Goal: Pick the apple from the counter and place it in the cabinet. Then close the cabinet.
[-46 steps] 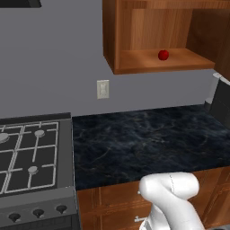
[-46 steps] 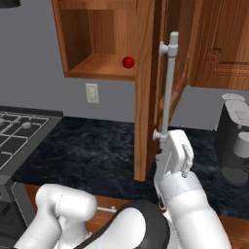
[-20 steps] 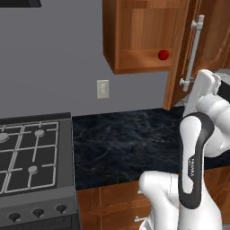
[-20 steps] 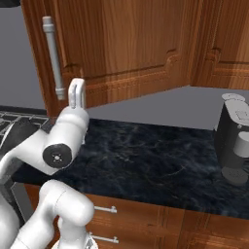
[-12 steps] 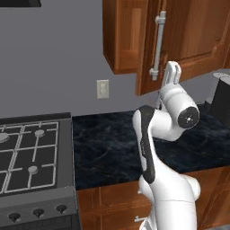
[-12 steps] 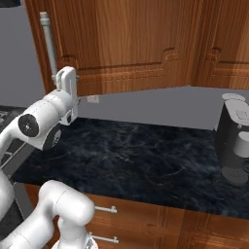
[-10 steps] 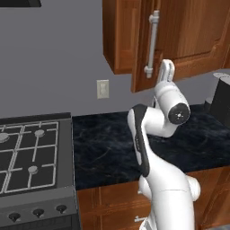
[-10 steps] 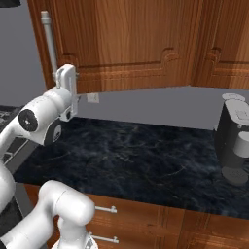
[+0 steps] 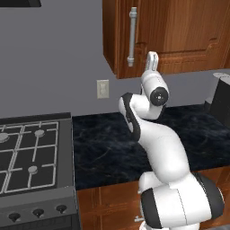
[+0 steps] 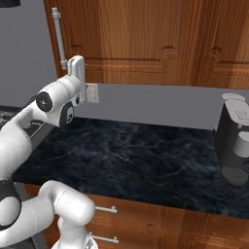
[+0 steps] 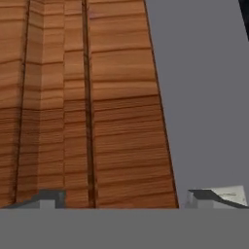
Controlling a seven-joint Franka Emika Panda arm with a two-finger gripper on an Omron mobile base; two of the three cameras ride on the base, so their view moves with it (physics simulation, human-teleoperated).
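One panelled door [image 9: 179,31] now covers the front of the cabinet [image 10: 146,34], so the apple cannot be seen; I take it to be inside on the shelf, though that is a judgement from the shut look of the door and the bare black marble desk [image 9: 108,148], not a thing seen. The hand [image 9: 152,61] points upward at the lower edge of the door, just right of the bottom end of the long silver bar handle [image 9: 132,36], with its fingers spread wide and nothing between them; the hand view shows the two dark tips well apart against the wood grain and the grey wall. The door looks stiff and fairly heavy, a rigid slab on hinges that will swing and not flex, so a flat push on the panel near the handle side, far from the hinges, should move it most easily. The bar handle is smooth, round metal and likely slippery; if a hold were needed, closing around its straight middle would be steadier than at the end brackets. Whether the door sits fully flush I cannot tell. A white wall outlet [image 9: 103,88] sits below the cabinet, a grey gas stove [image 9: 31,152] to the left and a dark coffee machine [image 10: 235,146] on the right.
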